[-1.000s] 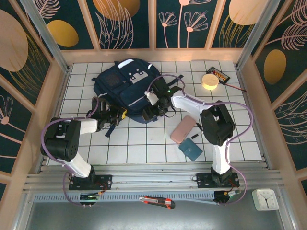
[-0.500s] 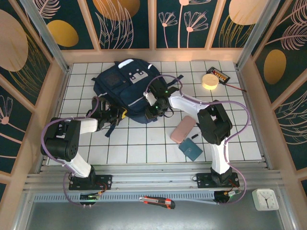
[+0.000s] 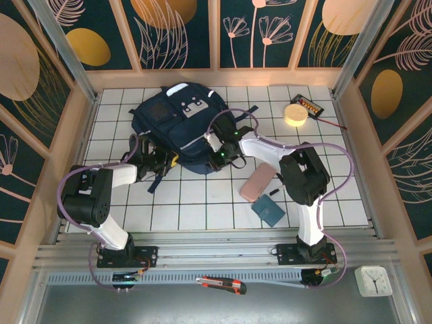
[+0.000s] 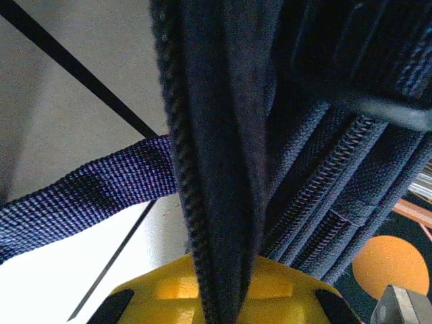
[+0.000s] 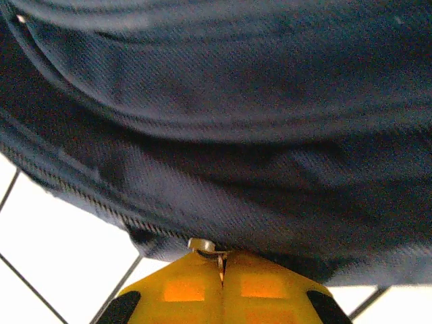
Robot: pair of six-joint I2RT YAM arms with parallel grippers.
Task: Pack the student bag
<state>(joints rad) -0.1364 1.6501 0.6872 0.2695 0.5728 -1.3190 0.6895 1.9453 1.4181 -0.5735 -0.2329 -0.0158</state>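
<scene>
The right gripper [image 3: 219,157] has brought its fingers together since a second ago and now sits tucked against the near right edge of the student bag [image 3: 177,121]. The bag lies toward the far left of the table [image 3: 202,209]. From above, the wrist hides that grip. The right wrist camera shows the yellow fingers pinched on a small metal zipper pull [image 5: 204,246]. The left gripper [image 4: 219,297] hasn't budged, clamped on a fold of the bag's navy edge, with a webbing strap [image 4: 81,192] trailing beside it. A pink case [image 3: 257,183] and a teal booklet [image 3: 268,210] lie toward the near right.
</scene>
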